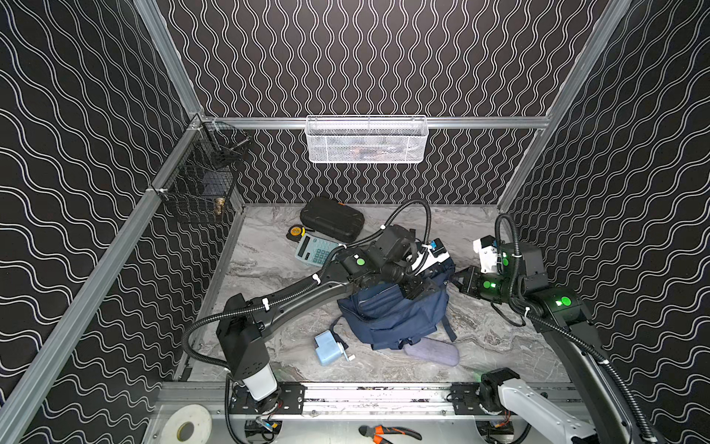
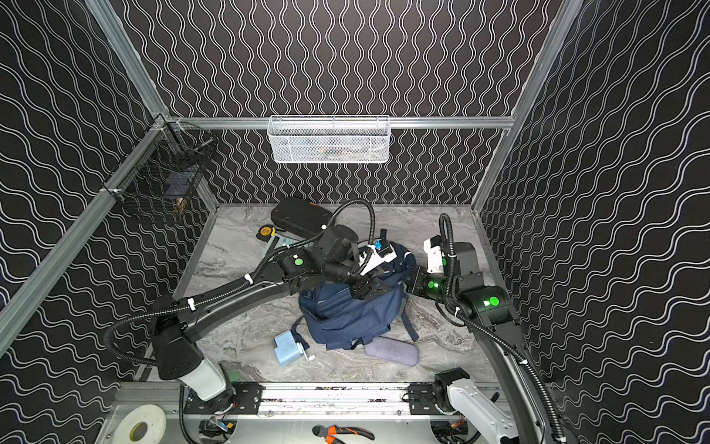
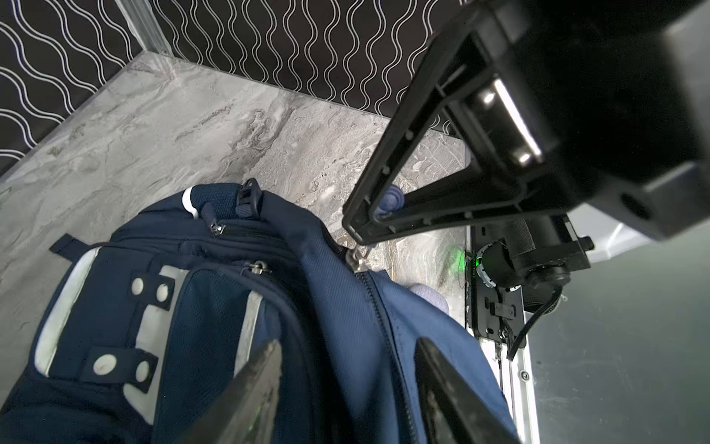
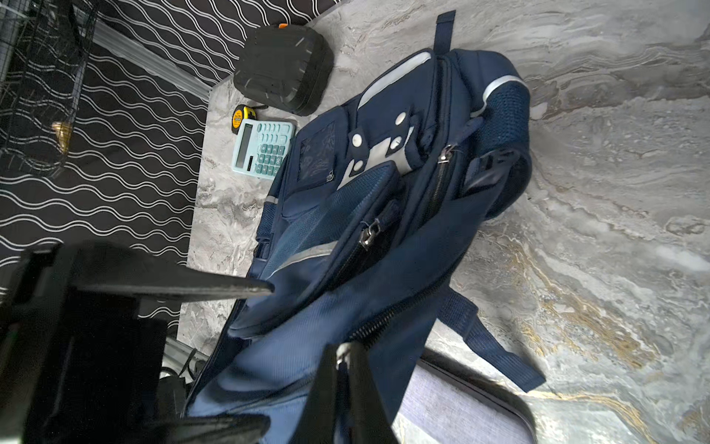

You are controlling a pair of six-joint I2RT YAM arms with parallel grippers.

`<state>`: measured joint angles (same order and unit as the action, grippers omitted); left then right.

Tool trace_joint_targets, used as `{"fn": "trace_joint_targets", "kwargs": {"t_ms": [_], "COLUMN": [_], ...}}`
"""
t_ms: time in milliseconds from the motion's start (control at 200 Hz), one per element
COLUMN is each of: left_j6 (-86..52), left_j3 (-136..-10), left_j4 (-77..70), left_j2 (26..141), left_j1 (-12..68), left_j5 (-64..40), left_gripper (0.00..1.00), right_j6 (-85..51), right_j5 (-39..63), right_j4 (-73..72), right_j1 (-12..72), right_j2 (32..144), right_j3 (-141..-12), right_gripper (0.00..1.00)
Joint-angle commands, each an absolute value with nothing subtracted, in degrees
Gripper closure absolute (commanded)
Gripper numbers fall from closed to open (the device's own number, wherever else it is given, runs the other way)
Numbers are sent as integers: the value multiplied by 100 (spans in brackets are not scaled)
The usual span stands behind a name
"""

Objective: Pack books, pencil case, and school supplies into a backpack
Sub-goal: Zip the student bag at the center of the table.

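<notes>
Left hand (image 1: pixel 418 290) hangs over the backpack (image 1: pixel 388 319) mid-table in both top views, bag's long axis running front edge to back edge. Left wrist: its jaws stand apart, holding nothing. Right wrist: right hand (image 4: pixel 347 350) pinched closed on the zip pull (image 4: pixel 340 358)

On my grey marble tabletop (image 1: pixel 269 276) I see the navy backpack (image 1: pixel 392 319), with the calculator (image 1: pixel 313 250), tape measure (image 1: pixel 296 231) and black hard case (image 1: pixel 332 219) clustered beyond its far left corner, the pencil sharpener (image 1: pixel 328 348) near its near left corner, and the pencil case (image 1: pixel 434 351) touching its near edge.
</notes>
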<state>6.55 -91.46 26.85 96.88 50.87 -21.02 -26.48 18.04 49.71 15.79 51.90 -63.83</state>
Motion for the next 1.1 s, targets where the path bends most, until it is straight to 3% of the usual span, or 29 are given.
{"fn": "trace_joint_targets", "kwargs": {"t_ms": [0, 165, 581, 1096], "left_j6": [606, 722, 669, 638], "left_j3": [-9475, -9964, -10004, -10225], "left_j4": [3239, 3778, 3334, 3227], "left_j2": [9918, 10263, 9703, 9601], "left_j1": [5080, 5080, 4744, 4680], "left_j5": [-2081, -2384, -2413, -2605], "left_gripper": [55, 100, 100, 100], "right_j6": [-2571, -2553, -2514, -2695], "right_j5": [2083, 1900, 712, 344], "right_j4": [4424, 4351, 4192, 2673], "right_j1": [1591, 1591, 1336, 377], "right_j2": [5211, 5291, 5055, 5160], "right_j3": [-6460, -6530, -5941, -4773], "right_gripper": [100, 100, 100, 100]}}
